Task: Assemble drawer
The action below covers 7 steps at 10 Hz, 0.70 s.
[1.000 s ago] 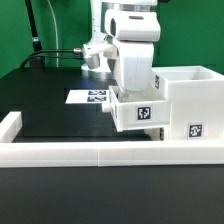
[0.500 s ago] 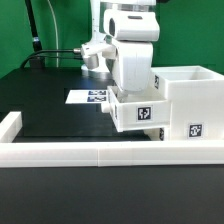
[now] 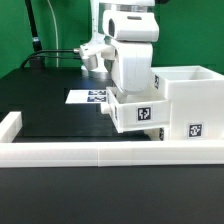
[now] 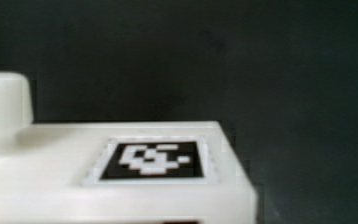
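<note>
Fingertips of the end effector [image 3: 136, 92] are hidden from me behind the small white box [image 3: 138, 113] it hangs over, so I cannot tell whether they are spread, pressed together or pinching the box wall. Working from the near edge back in the exterior view: a low white rail [image 3: 100, 152] runs across the bottom of the frame along the front of the black counter [image 3: 50, 105], turning up at the lower left. Behind it, right of centre, sits the small white box, tilted a little, with a marker tag on its front face; it touches or nearly touches the larger open white drawer box [image 3: 188, 100] at the frame's right, which also carries a tag low on its front. I judge the small box is the piece being fitted to the larger one, so the relation that matters is that the small box lies directly beneath the end effector, with the larger box immediately toward the exterior view's right. Farther back, left of centre, the marker board [image 3: 88, 97] lies flat. In the wrist view a tagged white face [image 4: 158, 160] fills the lower left of the frame.
</note>
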Each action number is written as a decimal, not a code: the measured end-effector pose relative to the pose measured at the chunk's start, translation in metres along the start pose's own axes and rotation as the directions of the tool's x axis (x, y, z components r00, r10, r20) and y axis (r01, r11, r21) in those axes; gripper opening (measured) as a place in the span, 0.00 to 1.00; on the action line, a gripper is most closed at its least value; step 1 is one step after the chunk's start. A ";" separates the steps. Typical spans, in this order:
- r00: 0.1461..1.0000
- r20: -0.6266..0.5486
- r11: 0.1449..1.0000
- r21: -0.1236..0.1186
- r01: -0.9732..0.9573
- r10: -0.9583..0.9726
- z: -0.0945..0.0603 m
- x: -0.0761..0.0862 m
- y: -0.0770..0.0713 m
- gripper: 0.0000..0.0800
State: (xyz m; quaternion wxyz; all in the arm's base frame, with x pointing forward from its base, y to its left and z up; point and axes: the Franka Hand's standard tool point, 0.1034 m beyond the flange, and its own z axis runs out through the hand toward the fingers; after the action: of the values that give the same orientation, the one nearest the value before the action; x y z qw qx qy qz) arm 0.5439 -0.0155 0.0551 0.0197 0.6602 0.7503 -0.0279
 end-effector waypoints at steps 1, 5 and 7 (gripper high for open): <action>1.000 -0.002 1.000 0.000 -0.011 0.011 0.001 -0.005 -0.001 0.06; 1.000 -0.002 1.000 -0.001 -0.010 0.010 0.000 -0.002 -0.001 0.06; 1.000 -0.002 1.000 0.000 -0.013 0.013 0.001 -0.004 -0.001 0.06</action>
State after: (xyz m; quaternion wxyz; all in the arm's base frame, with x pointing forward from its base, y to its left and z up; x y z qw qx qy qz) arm 0.5433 -0.0191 0.0547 0.0194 0.6651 0.7460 -0.0271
